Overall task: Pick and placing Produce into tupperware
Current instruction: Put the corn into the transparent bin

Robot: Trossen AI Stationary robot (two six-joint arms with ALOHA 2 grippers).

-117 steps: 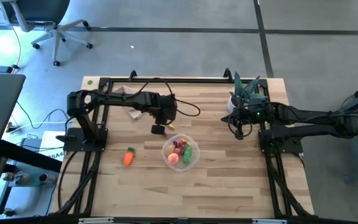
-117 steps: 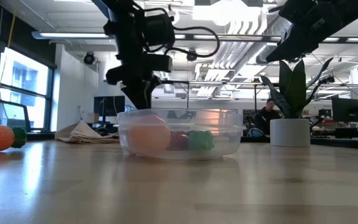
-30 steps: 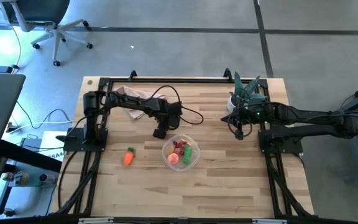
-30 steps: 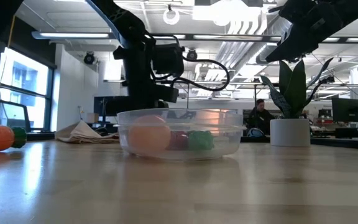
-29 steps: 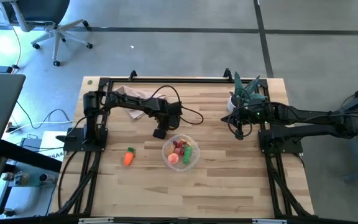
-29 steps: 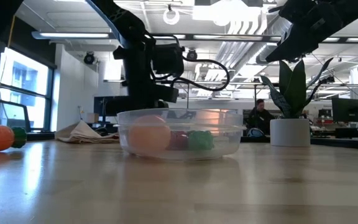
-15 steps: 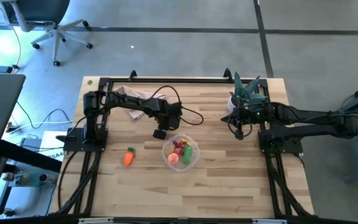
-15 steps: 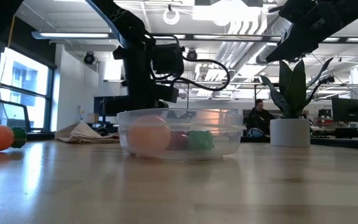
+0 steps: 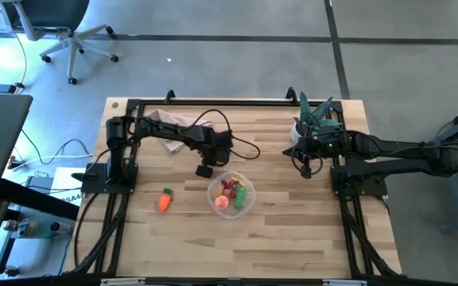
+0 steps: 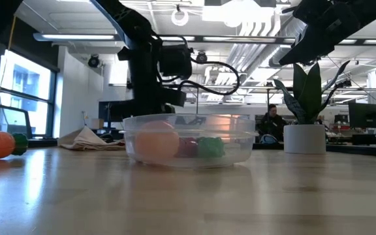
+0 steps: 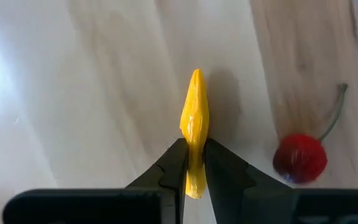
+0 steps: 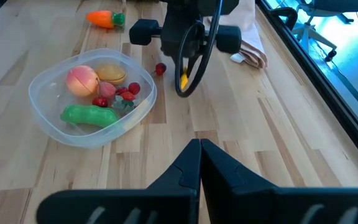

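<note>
The left gripper (image 11: 194, 167) pinches a thin yellow piece (image 11: 195, 127) between its fingers, low over the wooden table (image 9: 293, 230), with a red cherry (image 11: 300, 157) lying just beside it. Near them sits the tupperware (image 12: 55, 127), holding a peach, a green pepper and what look like small red fruits, while the carrot (image 9: 164, 200) lies apart. The right gripper (image 12: 200, 155) waits with fingers pressed together near the plant (image 9: 315, 117).

Bright overhead light — glare washes wrist view.

Bare table (image 9: 293, 230) lies open in front of the tupperware (image 9: 231, 195); a carrot (image 9: 164, 200) sits left; a potted plant (image 9: 312, 123) blocks the right rear.
</note>
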